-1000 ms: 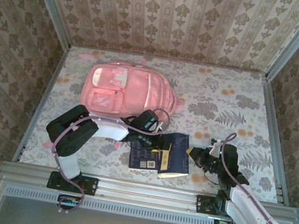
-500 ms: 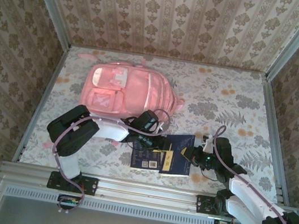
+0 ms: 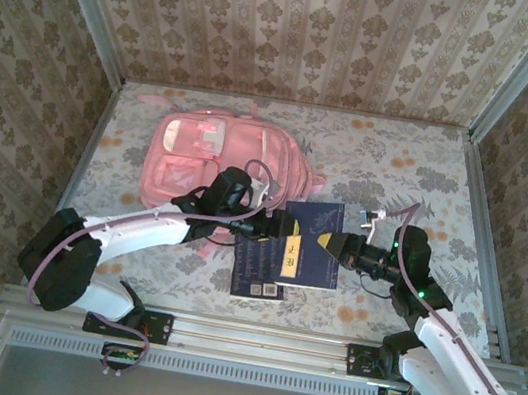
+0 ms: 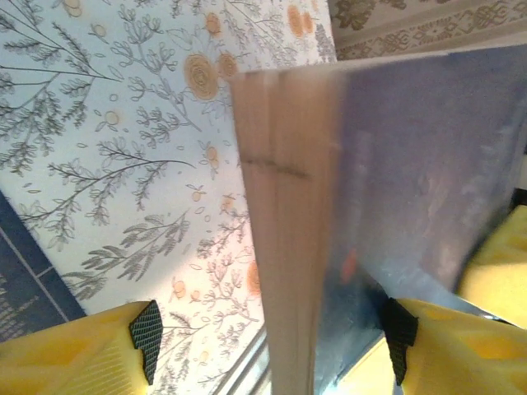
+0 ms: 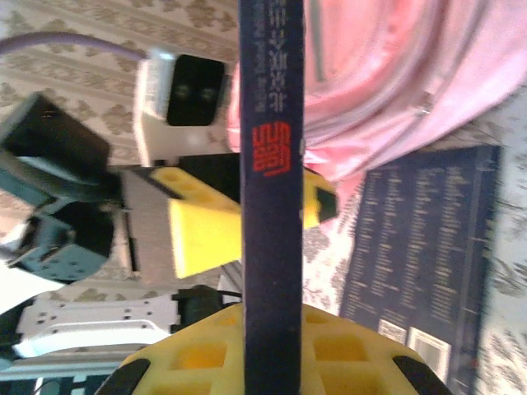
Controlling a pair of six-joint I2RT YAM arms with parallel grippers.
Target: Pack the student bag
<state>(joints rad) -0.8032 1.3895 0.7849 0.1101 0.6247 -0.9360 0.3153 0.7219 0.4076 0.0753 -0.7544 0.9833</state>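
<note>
The student bag [image 3: 212, 155], a large pink backpack, lies flat at the back left of the table, and its pink fabric [image 5: 387, 74] shows behind the book. A dark blue book [image 3: 309, 243] is held off the table. My right gripper [image 3: 335, 246] is shut on its right edge, the spine [image 5: 272, 164] running up from between the yellow fingers [image 5: 189, 355]. My left gripper [image 3: 277, 226] is open at the book's left edge. Its page block [image 4: 284, 247] stands between the widely spaced pads [image 4: 146, 341], nearer the right one.
A second dark blue book [image 3: 255, 275] lies flat on the floral tablecloth [image 3: 418, 183] below the held one, and shows as [image 5: 420, 247] in the right wrist view. Patterned walls close the table in on three sides. The arms' mounting rail [image 3: 261, 339] runs along the near edge.
My right gripper has lifted the blue book off the table and carried it left and back toward the bag. The left arm swung out leftward, and its open jaws now straddle the book's left edge.
</note>
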